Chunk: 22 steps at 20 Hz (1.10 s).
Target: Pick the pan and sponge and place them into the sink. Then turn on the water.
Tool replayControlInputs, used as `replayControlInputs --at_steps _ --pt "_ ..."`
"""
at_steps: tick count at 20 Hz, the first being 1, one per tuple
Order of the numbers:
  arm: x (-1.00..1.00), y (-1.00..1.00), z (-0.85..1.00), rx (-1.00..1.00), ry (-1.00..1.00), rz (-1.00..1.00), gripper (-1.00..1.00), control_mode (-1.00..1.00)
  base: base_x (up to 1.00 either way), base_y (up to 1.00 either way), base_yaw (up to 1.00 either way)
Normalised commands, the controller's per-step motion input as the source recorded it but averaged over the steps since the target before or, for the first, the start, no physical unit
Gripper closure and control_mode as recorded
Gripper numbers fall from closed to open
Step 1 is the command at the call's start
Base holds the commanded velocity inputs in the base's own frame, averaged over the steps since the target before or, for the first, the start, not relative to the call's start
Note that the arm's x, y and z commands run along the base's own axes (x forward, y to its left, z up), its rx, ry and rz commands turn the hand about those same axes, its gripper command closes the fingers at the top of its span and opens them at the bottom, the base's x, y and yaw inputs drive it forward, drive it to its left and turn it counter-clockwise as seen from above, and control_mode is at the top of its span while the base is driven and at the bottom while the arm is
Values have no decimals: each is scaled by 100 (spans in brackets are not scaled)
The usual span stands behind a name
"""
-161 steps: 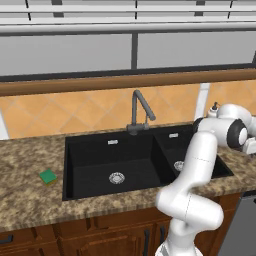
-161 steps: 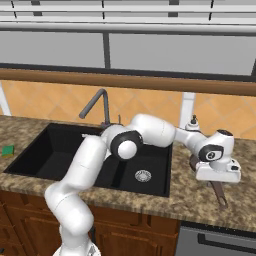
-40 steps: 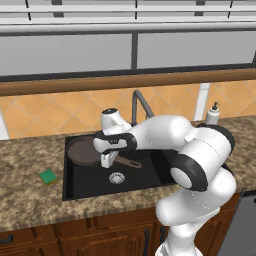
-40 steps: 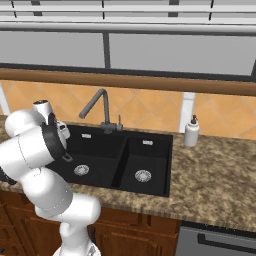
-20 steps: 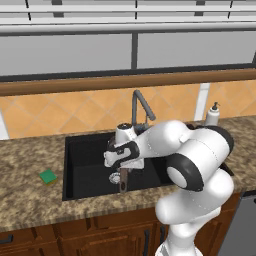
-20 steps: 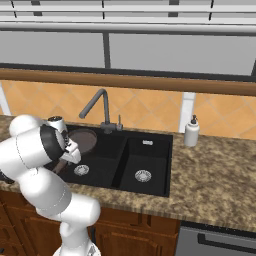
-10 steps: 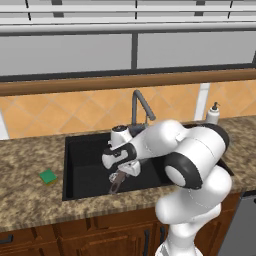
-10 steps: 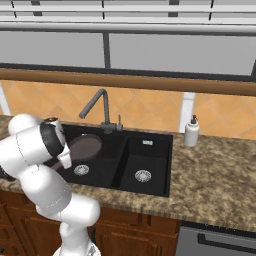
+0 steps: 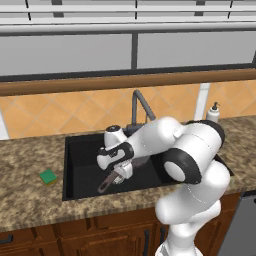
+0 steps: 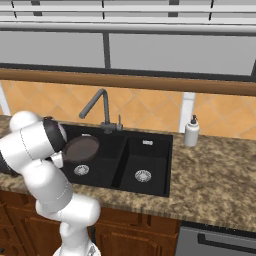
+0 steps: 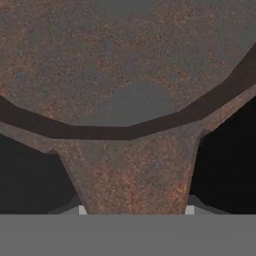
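Gripper (image 9: pixel 116 176) clamped on the handle of the pan (image 10: pixel 81 148), holding it low over the large basin of the sink (image 10: pixel 150 177). Sponge (image 9: pixel 48 176) lies on the counter (image 9: pixel 30 197), left of the sink.

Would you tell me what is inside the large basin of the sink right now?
The pan sits tilted in the sink, its handle held in the shut gripper. A round drain shows below it. The arm covers the rest.
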Motion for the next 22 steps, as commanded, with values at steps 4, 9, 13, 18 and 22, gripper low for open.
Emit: replayControlInputs --at_steps 4,9,13,18,22 --pt "8 37 0 3 -2 -41 100 -100 0 0 0" --pt "15 16 0 5 -1 -42 100 -100 0 0 0" --pt "29 19 -1 3 0 -38 100 -100 0 0 0" --pt "37 15 -11 0 0 -20 100 -100 0 0 0" --pt "44 3 -9 0 0 -3 100 -100 0 0 0"
